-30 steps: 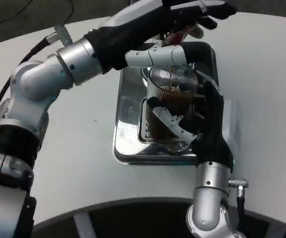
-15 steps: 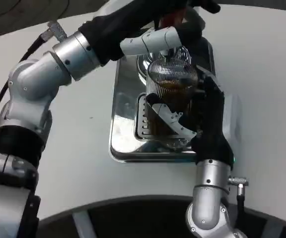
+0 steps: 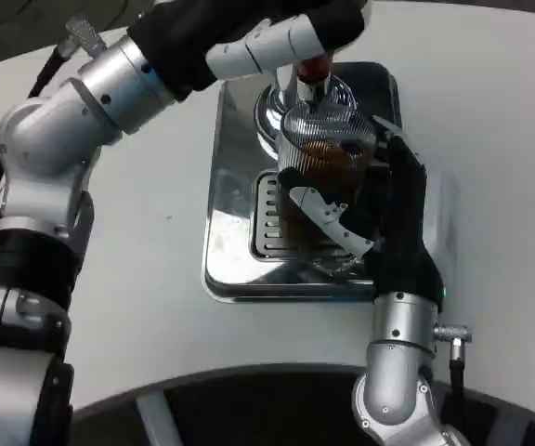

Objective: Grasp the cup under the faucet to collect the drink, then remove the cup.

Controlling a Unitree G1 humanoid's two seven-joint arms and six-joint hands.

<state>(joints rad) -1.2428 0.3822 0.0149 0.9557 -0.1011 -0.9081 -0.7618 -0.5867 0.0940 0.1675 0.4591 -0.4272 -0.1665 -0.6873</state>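
A clear ribbed cup [image 3: 326,163] with brown drink in it is held above the grate of the shiny steel drip tray [image 3: 235,246], under the chrome faucet [image 3: 306,82]. My right hand [image 3: 379,218] wraps around the cup from the right and front, its fingers curled across the cup's lower half. At the top of the picture my left hand [image 3: 291,37] reaches over the faucet and moves up above it, near a red part; whether it grips the lever is hidden.
The steel tray sits in the middle of the white round table [image 3: 156,307]. My left forearm [image 3: 91,102] crosses the table's left side. The table's curved front edge runs along the bottom.
The whole picture has shifted, so the camera moved. My left hand has pulled back toward the top edge over the faucet. The right hand still holds the cup in the same place.
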